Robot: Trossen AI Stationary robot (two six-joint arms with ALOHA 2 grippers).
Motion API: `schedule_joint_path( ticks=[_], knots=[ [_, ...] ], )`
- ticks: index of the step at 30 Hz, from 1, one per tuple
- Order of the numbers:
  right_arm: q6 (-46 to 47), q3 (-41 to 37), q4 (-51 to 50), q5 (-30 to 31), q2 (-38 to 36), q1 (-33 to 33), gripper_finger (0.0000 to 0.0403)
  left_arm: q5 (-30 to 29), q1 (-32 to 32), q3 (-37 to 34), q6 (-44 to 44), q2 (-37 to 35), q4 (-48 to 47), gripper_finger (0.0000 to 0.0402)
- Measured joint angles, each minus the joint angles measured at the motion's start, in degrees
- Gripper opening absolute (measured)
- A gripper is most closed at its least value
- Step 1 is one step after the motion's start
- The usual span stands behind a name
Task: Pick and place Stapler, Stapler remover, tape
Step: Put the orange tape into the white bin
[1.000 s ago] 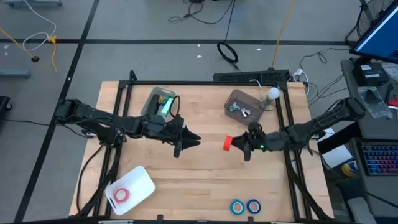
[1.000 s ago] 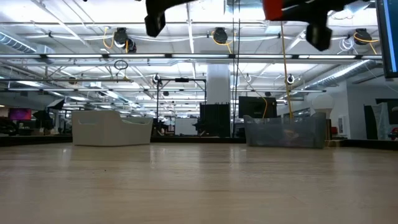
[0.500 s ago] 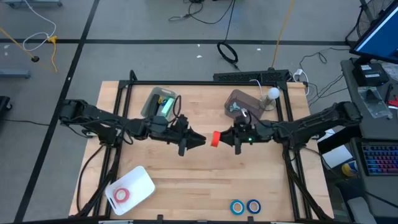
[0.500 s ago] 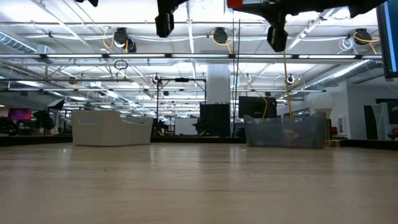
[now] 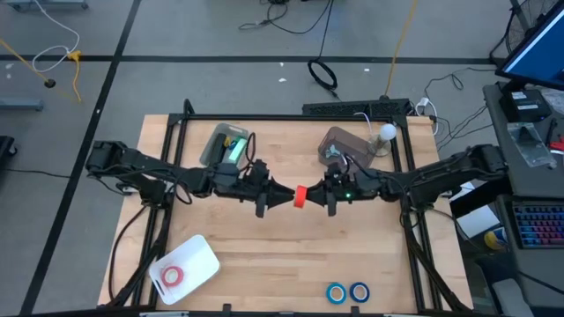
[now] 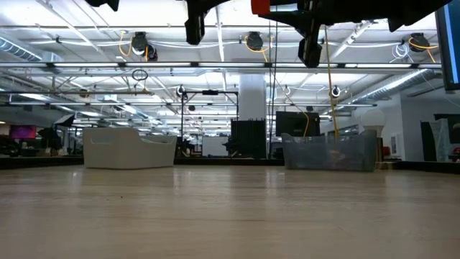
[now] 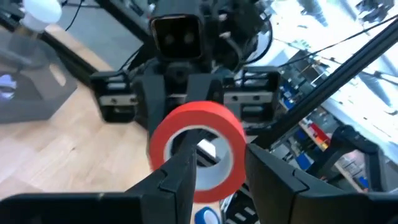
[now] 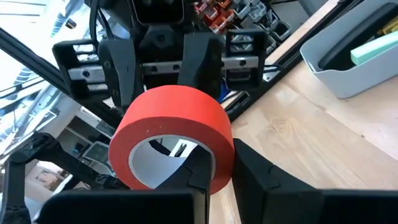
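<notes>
A red tape roll (image 5: 300, 195) with a pale core hangs high over the middle of the table, between both grippers; the low view shows it (image 6: 260, 6) far above the wood. My right gripper (image 5: 310, 195) (image 8: 222, 163) is shut on it from the table's right. My left gripper (image 5: 284, 195) (image 7: 221, 165) is open and meets it from the left, its fingers not yet around the wall. Another red roll (image 5: 174, 275) lies flat in a white tray (image 5: 201, 255). Two blue rolls (image 5: 347, 291) lie flat near the near edge. My right gripper pinches the red roll's wall (image 8: 219, 144), one finger (image 8: 199, 174) inside the hollow and one outside. The fingers come level from the table's right. The roll is lifted clear, its hole facing the left gripper. My left gripper is lined up to straddle the opposite wall (image 7: 235, 163); I cannot tell whether it touches.
A grey bin (image 5: 218, 143) with a green stapler stands toward the far left. A brownish bin (image 5: 339, 141) holding metal staple removers is at the far right, with a white bulb (image 5: 386, 132) beside it. Black frame rails run along the table's sides.
My right gripper carried the red roll toward the table's left, from right of centre to the middle. My left gripper moved right toward it. The two now meet, with the left fingers not yet around the roll's wall.
</notes>
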Motion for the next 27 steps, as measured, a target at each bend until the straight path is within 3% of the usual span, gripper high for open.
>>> schedule_joint_path(
  ticks=[27],
  knots=[
    [1.7, 2.2, 2.2, -1.3, 4.4, -3.5, 0.003, 2.3, 1.3, 0.0, 1.1, 0.2, 0.4, 0.0136]
  ],
)
